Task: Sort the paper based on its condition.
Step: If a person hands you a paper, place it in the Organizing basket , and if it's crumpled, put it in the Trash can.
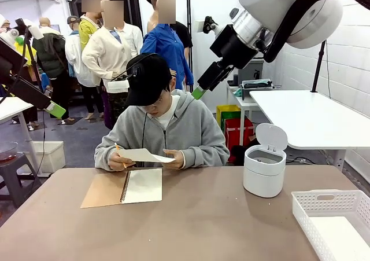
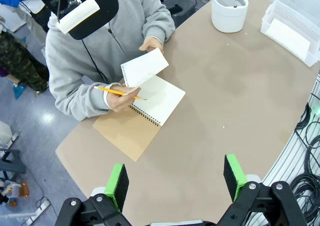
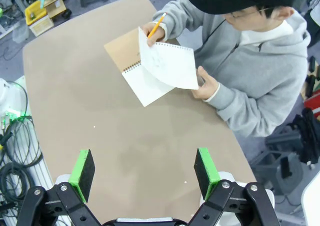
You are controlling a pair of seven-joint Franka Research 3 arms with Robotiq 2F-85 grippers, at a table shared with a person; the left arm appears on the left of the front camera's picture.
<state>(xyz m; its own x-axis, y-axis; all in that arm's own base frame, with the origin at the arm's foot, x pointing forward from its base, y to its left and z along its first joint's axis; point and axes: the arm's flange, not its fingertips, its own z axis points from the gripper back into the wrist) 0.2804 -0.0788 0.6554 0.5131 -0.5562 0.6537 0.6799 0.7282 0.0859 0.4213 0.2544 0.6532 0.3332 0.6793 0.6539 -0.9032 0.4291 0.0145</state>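
Your left gripper (image 2: 176,182) hangs high over the brown table (image 1: 202,226) with its green pads spread wide and nothing between them. Your right gripper (image 3: 144,172) stands just as wide and is also empty. Seen from the front camera, the sheet of paper (image 1: 144,155) is at 12 o'clock at the far edge, lifted off the table. The person pinches it with one hand (image 2: 122,98), which also holds an orange pencil (image 2: 116,91), and with the other hand (image 2: 150,44). Directly beneath it, an open spiral notebook (image 1: 141,186) lies flat at 11 o'clock. A white lidded bin (image 1: 264,171), lid up, stands at 1 o'clock. A white slotted basket (image 1: 324,194) sits at 4 o'clock on the table's corner, and a flat white sheet (image 2: 287,35) lies in it.
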